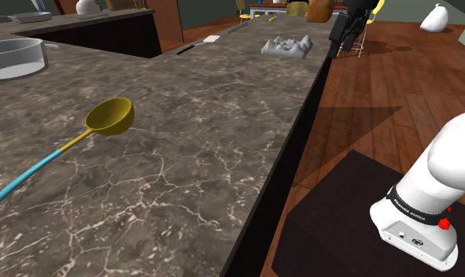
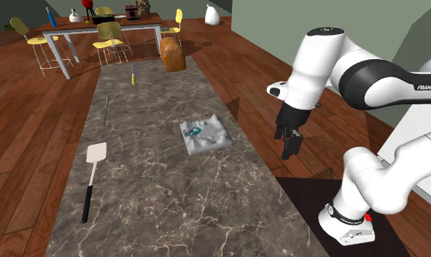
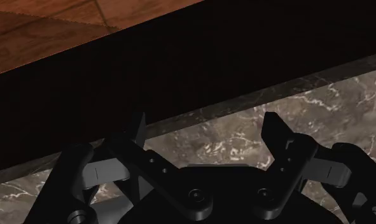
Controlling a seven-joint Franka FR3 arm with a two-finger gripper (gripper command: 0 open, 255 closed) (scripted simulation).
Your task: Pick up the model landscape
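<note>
The model landscape [image 1: 286, 46] [image 2: 206, 135] is a small grey square slab with bumpy hills, lying flat on the dark marble counter [image 1: 183, 157] [image 2: 155, 197] near its long edge. My black gripper [image 1: 335, 46] [image 2: 288, 152] hangs off that edge over the wooden floor, to the second exterior view's right of the model and apart from it. In the wrist view the gripper [image 3: 205, 130] is open, its fingers [image 3: 277, 133] wide apart with nothing between them, above the counter's rim.
A yellow ladle [image 1: 108, 116] with a blue handle and a glass bowl [image 1: 14, 57] sit at the shoulder view's left. A white spatula [image 2: 95, 153], a knife [image 2: 133, 73] and a bread loaf [image 2: 173, 55] lie along the counter. A dining table [image 2: 111, 23] with yellow chairs stands beyond.
</note>
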